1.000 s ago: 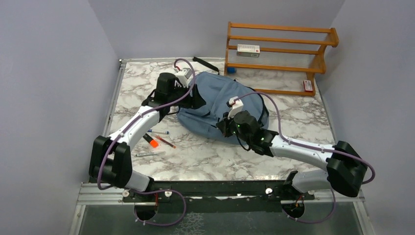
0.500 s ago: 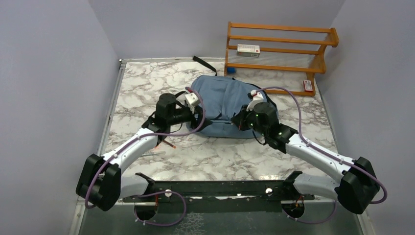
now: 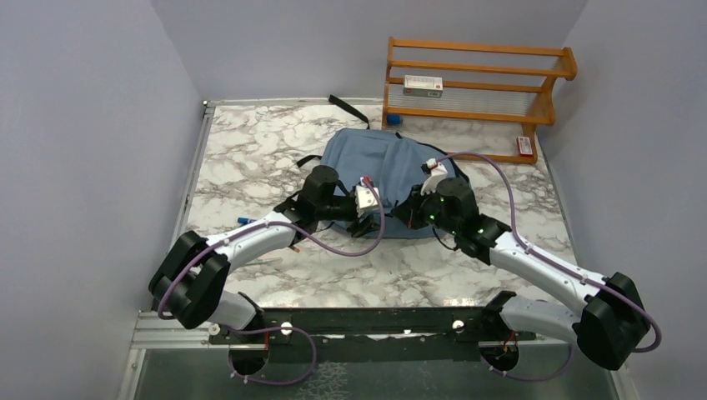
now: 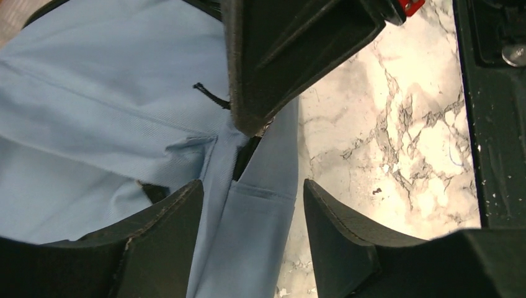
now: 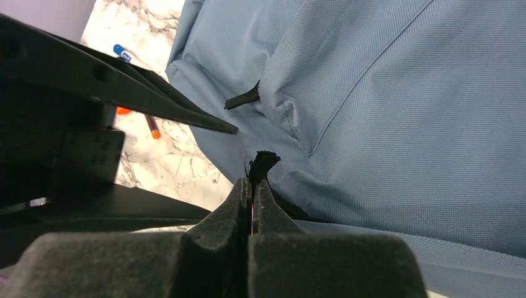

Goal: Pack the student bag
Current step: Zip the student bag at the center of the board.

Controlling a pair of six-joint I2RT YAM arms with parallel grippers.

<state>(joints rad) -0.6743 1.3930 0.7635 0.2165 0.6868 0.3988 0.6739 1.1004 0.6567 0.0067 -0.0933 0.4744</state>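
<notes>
The student bag, dusty blue with black trim, lies flat in the middle of the marble table. My right gripper is shut on a black zipper pull at the bag's near edge. My left gripper is open right beside it. Its fingers straddle a fold of the blue fabric without clamping it. In the top view both grippers meet at the bag's front edge, the left gripper on the left and the right gripper on the right.
A wooden rack stands at the back right with a box on a shelf and a small red item at its foot. Pens lie left of the bag, partly under the left arm. A black strap trails behind the bag.
My left gripper swung from the bag's far left side round to its near edge, next to the right gripper. The right gripper shifted right and the bag's shape flattened.
</notes>
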